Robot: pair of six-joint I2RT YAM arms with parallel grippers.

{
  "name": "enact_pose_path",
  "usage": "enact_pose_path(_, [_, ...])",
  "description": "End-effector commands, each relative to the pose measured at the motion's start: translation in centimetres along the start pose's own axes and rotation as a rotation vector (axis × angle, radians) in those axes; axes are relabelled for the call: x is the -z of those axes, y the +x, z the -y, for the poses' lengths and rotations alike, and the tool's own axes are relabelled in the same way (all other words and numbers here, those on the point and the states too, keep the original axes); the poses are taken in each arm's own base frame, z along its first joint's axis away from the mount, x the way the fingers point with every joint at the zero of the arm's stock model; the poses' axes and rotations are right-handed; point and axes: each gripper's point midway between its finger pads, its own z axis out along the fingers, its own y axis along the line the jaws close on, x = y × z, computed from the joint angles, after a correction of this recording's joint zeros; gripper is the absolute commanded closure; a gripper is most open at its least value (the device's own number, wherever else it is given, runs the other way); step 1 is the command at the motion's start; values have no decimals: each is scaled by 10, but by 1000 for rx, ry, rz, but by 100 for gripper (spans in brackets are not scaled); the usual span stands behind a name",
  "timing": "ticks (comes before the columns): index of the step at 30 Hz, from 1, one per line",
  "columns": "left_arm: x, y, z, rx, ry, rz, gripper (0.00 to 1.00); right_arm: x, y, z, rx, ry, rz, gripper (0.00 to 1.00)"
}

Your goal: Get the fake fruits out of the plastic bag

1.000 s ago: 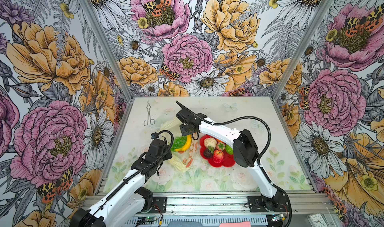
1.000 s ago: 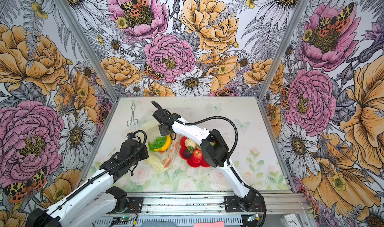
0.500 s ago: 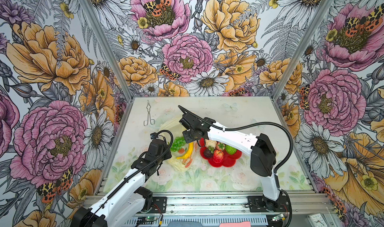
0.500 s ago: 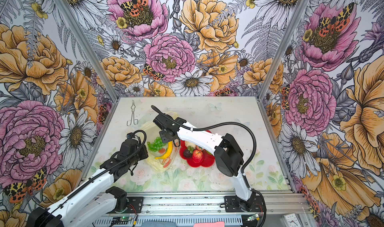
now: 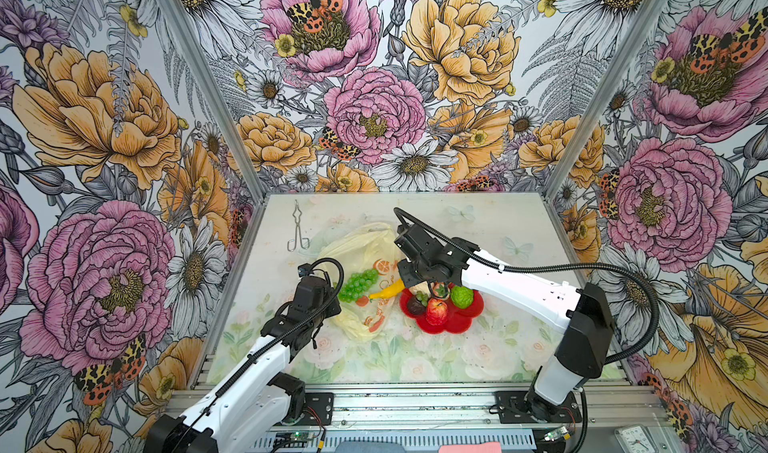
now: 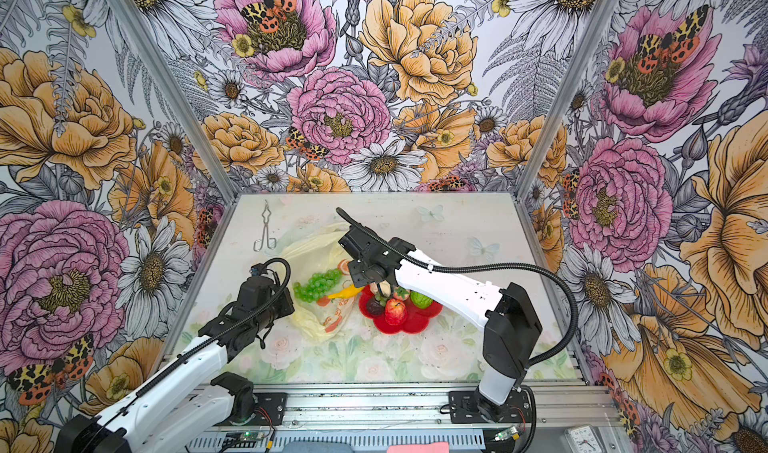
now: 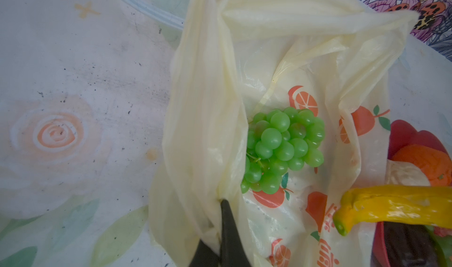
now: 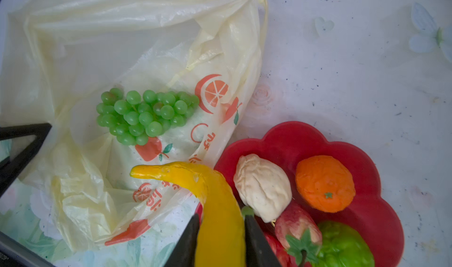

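Backdrop: floral walls (image 5: 374,110) on three sides of a pale, flower-printed worktop (image 5: 457,359).
Bag (image 5: 361,243): crumpled left of the worktop's middle with its mouth spread open. Its right edge lies against the rim of a red plate (image 5: 453,326).
Left end effector (image 7: 221,204): closed tight, pinching a fold at the bag's near-left edge.
Grapes (image 7: 281,150): in the open bag, just to the far right of the left end effector and clear of its fingers. A bag fold covers their left side.
Right end effector (image 8: 221,219): part open, with one finger on each side of the banana (image 8: 195,177), gripping its thick body.
Banana position: stem end points left over the bag's printed right edge, just to the near right of the grapes. The rest is over the plate's left rim.
On the plate: orange (image 8: 325,182), cream piece (image 8: 263,185), apple (image 5: 435,310), strawberry (image 5: 440,291), green fruit (image 5: 462,297) and dark fruit (image 5: 415,305), all right of the banana.
Tongs (image 5: 297,233): far left on the worktop, apart from the bag.
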Motion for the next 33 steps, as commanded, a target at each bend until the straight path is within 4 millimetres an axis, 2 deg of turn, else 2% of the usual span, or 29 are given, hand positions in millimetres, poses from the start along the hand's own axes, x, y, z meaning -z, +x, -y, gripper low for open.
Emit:
enact_pose_path(1, [2, -7, 6, -7, 36, 21, 100, 23, -1, 26, -47, 20, 51, 67])
enact_pose_path(3, [3, -6, 6, -7, 40, 23, 100, 30, 6, 37, -67, 25, 56, 67])
enact_pose_path(4, [4, -6, 7, -7, 42, 24, 100, 31, 8, 49, -91, 37, 57, 67])
enact_pose_path(7, [4, -6, 7, -6, 42, 26, 100, 37, 16, 61, -117, 39, 61, 66])
enact_pose_path(17, [2, -5, 7, -9, 39, 17, 100, 30, 31, 74, -141, 62, 29, 66])
enact_pose_path(19, [2, -6, 7, -7, 41, 19, 100, 26, 28, 64, -172, 12, 30, 66])
enact_pose_path(23, [3, -5, 7, -7, 39, 20, 100, 16, 18, 23, -220, -36, 55, 62])
enact_pose_path(26, [3, -5, 8, -8, 41, 21, 100, 2, 17, -8, -270, -11, 85, 57])
enact_pose_path(29, [4, -6, 8, -9, 43, 24, 100, -14, 19, -35, -355, -77, 113, 55])
enact_pose_path(31, [4, -6, 8, -9, 45, 27, 100, -21, 16, -43, -384, -92, 145, 53])
enact_pose_path(33, [4, -6, 8, -12, 48, 28, 100, -31, 10, -52, -322, -94, 142, 49])
